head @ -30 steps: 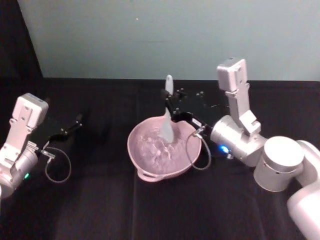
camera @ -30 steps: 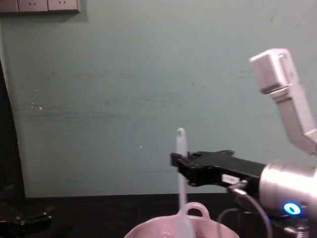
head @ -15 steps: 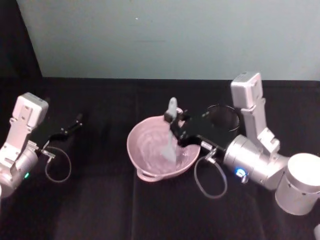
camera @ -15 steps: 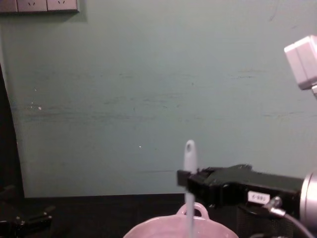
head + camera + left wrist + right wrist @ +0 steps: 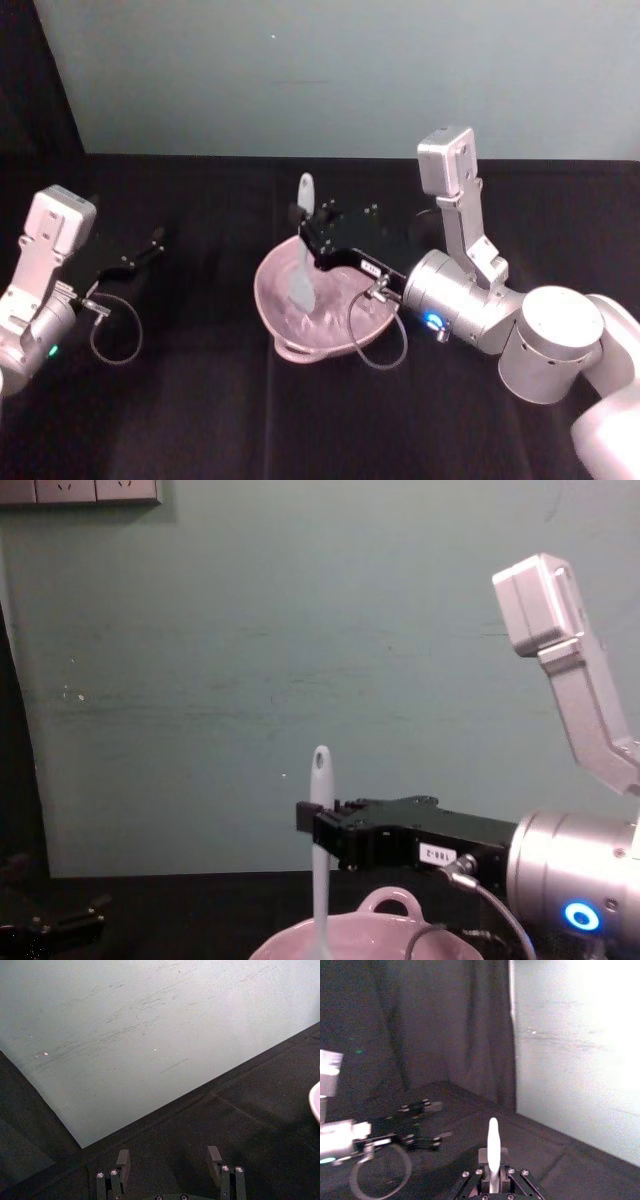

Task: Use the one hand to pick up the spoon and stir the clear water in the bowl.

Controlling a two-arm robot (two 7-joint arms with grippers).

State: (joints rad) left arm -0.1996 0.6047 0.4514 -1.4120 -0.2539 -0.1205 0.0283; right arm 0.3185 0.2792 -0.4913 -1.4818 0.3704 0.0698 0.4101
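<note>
The pale pink bowl (image 5: 275,300) sits mid-table on black cloth, its loop handle (image 5: 388,902) visible in the chest view. Faint ripples mark the clear water (image 5: 325,318) inside. My right gripper (image 5: 309,237) reaches over the bowl's left half, shut on the white spoon (image 5: 303,245). The spoon stands nearly upright, its scoop down in the bowl and its holed handle end (image 5: 321,761) above the fingers. The right wrist view shows the spoon handle (image 5: 493,1152) rising between the jaws. My left gripper (image 5: 150,246) rests parked at the table's left, its fingers (image 5: 122,1160) apart and holding nothing.
A cable loop (image 5: 113,335) hangs by the left wrist and another (image 5: 378,340) droops beside the bowl's right rim. A teal wall (image 5: 300,630) closes the back of the table. The bowl's edge (image 5: 316,1102) shows far off in the left wrist view.
The right gripper has carried the spoon from the bowl's right side across to its left side, still dipped in the water. The left arm has not moved.
</note>
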